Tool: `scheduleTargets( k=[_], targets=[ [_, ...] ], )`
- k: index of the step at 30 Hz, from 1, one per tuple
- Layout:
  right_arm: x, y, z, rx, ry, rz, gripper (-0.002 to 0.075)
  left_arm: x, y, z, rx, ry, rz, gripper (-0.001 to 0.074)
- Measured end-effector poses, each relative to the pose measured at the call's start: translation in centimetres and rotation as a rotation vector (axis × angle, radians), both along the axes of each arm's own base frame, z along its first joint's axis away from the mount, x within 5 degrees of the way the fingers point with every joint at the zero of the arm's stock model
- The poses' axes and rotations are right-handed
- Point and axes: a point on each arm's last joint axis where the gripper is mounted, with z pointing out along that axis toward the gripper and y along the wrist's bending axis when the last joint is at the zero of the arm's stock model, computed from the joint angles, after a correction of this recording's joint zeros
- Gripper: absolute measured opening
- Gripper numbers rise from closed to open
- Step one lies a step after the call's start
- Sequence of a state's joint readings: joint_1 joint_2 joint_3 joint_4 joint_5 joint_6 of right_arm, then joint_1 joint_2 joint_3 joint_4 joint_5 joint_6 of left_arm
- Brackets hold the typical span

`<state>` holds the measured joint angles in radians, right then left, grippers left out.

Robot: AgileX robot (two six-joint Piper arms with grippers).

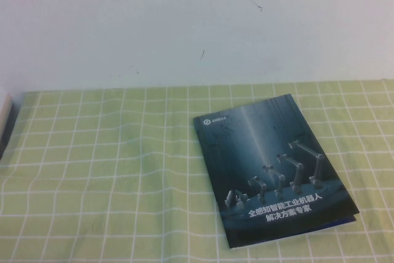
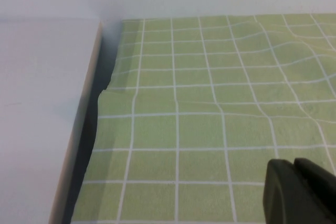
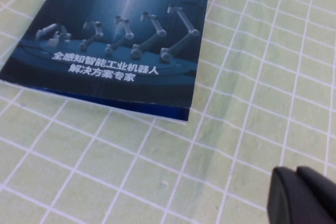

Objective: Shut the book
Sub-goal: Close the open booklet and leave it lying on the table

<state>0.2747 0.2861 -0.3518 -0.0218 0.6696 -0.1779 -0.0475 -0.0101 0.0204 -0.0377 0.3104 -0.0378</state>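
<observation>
A white wall (image 1: 184, 16) stands behind a table spread with a green cloth (image 1: 92, 170) ruled in white squares. The book (image 1: 271, 170) lies closed on the cloth on the robot's right side, front cover up and turned a little askew to the grid. Its cover is dark blue, with a row of robot arms pictured above white Chinese lettering, and a brighter blue strip of the pages beneath peeks out at one near corner. The right gripper (image 3: 296, 182) hangs above the cloth close to that end of the book (image 3: 115, 40). Its dark fingers (image 3: 283, 198) are pressed together with nothing between them, and the book's near corner lies just ahead of the fingers, apart from them, with bare cloth in between. The left gripper (image 2: 294, 182) hangs over bare cloth. Its fingers (image 2: 278, 192) are likewise closed tight and empty-handed. Ahead of them the cloth is rippled, and well off to the side of those fingers its rumpled edge meets a white panel (image 2: 37, 103).
</observation>
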Motion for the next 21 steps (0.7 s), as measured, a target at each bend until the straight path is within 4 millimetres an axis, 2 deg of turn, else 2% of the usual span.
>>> scheduleTargets(
  k=[21],
  targets=[
    [-0.01,0.02,0.0,0.004,0.001,0.001,-0.0003,-0.04,-0.14,-0.01,-0.03,0.007,-0.017,-0.0004]
  ],
)
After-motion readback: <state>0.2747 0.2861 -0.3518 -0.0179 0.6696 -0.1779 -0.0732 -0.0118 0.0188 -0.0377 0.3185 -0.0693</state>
